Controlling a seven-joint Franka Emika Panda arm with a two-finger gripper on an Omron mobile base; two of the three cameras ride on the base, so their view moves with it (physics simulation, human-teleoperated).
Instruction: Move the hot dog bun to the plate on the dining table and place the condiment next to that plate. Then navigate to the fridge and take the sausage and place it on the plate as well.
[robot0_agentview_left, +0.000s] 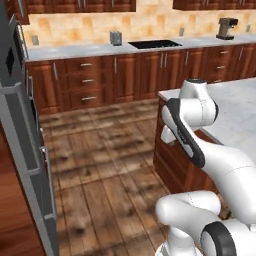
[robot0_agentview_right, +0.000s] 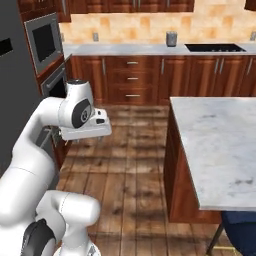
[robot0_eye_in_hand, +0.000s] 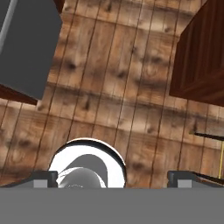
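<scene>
Gripper (robot0_eye_in_hand: 112, 177) spread wide and empty above the wooden floor (robot0_eye_in_hand: 113, 100), between the fridge and the dining table.

In the hand view the two finger tips (robot0_eye_in_hand: 43, 178) are seen far apart at the bottom edge with only the robot's own white base and floor planks between them; a grey corner of the fridge (robot0_eye_in_hand: 26, 43) is shown at upper left and the dark wood side of the dining table (robot0_eye_in_hand: 201, 57) at right; no brand, label or writing can be read anywhere. From the right base view the marble table top (robot0_agentview_right: 220, 145) and a dark blue stool (robot0_agentview_right: 242, 232) are shown, with a wall oven (robot0_agentview_right: 44, 42); from the left base view the open grey fridge door (robot0_agentview_left: 25, 150), a cooktop (robot0_agentview_left: 154, 44) and a coffee machine (robot0_agentview_left: 227, 27) on the far counter (robot0_agentview_left: 75, 50) are given instead.
</scene>
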